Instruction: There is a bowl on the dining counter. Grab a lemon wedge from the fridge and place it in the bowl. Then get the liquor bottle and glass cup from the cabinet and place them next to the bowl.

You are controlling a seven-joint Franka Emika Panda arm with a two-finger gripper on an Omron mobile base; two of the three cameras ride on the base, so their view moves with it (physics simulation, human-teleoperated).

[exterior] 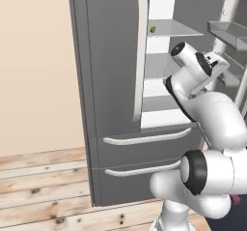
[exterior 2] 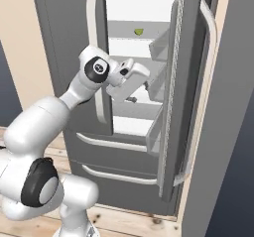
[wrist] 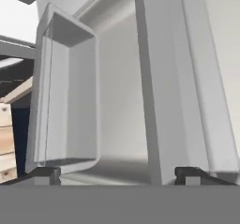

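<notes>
lemon wedge (exterior 2: 139, 31) sits on upper shelf (exterior 2: 134, 34) inside the fridge (exterior: 111, 80), right door swung open. fingers (exterior 2: 133, 100) spread wide, holding nothing, in the opening but lower, aimed at door bins. wedge lies above and further in, so hand needs to go up.

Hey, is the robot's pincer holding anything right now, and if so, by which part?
Nothing is held. The pincer stands open inside the open fridge, its tips apart with only a door bin behind them. The lemon wedge sits on an upper shelf.
</notes>
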